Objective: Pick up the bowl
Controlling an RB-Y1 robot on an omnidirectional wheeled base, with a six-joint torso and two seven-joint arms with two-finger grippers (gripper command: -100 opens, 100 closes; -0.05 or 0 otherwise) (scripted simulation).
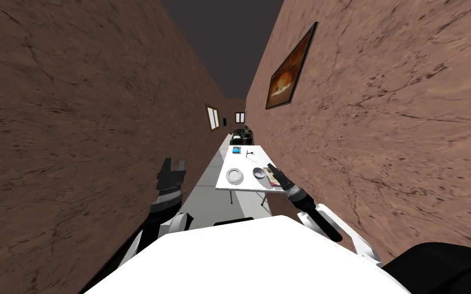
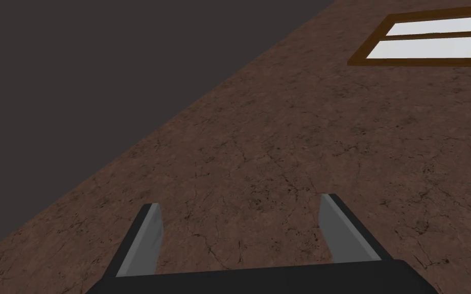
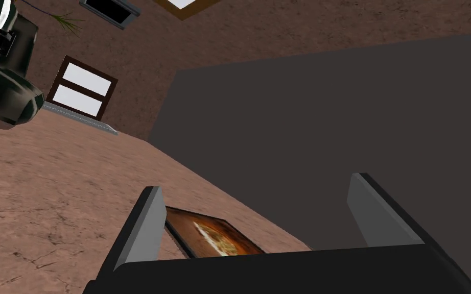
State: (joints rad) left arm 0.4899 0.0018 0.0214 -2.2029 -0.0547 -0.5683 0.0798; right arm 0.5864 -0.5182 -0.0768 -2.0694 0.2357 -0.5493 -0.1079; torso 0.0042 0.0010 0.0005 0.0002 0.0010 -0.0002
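A small grey bowl (image 1: 259,173) sits on a white table (image 1: 244,187) ahead of me, near the table's front edge. My right gripper (image 1: 271,167) hovers just to the right of the bowl, over the table's near right corner, apart from it. In the right wrist view the right gripper (image 3: 255,184) is open with nothing between its fingers. My left gripper (image 1: 172,164) is raised by the left wall, well to the left of the table. The left gripper (image 2: 240,201) is open and empty.
A white round dish (image 1: 234,175) lies left of the bowl and a brown flat object (image 1: 269,175) lies to its right, under my right hand. A blue item (image 1: 236,149) and a thin black item (image 1: 250,152) lie farther back. Brown walls close in on both sides.
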